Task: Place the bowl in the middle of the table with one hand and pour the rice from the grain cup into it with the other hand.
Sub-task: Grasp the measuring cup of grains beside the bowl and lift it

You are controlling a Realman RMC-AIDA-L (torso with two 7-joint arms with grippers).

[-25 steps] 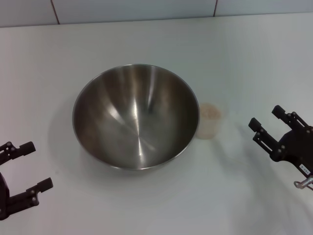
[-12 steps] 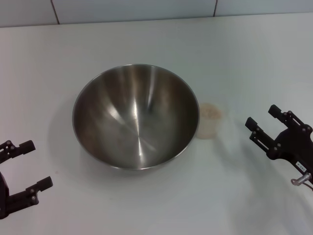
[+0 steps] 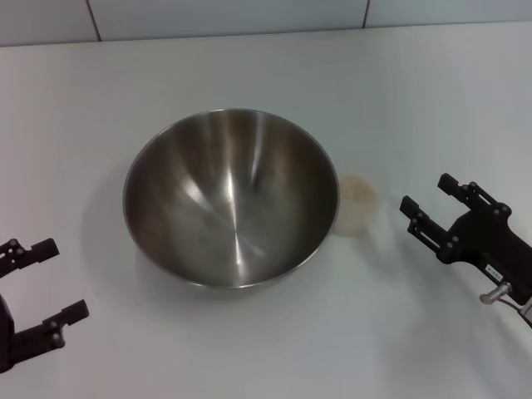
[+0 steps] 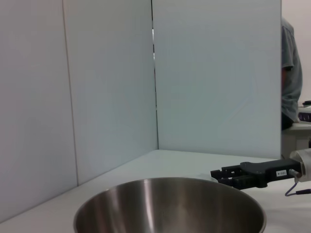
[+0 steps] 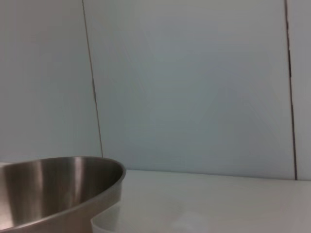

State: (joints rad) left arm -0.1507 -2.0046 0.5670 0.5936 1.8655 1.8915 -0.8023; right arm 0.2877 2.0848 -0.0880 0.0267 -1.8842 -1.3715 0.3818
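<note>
The steel bowl (image 3: 231, 197) stands empty in the middle of the white table (image 3: 249, 66). It also shows in the left wrist view (image 4: 170, 206) and the right wrist view (image 5: 53, 191). The clear grain cup (image 3: 357, 205) with rice (image 3: 359, 191) stands upright just right of the bowl, touching or nearly touching its rim; its edge shows in the right wrist view (image 5: 104, 222). My right gripper (image 3: 426, 204) is open, a short way right of the cup, and shows in the left wrist view (image 4: 228, 175). My left gripper (image 3: 54, 278) is open and empty at the front left, apart from the bowl.
Pale wall panels (image 3: 224, 17) rise behind the table's far edge. A person's arm (image 4: 290, 73) shows at the side in the left wrist view.
My right gripper has moved left toward the cup, staying open. The bowl, the cup and the left gripper have not moved.
</note>
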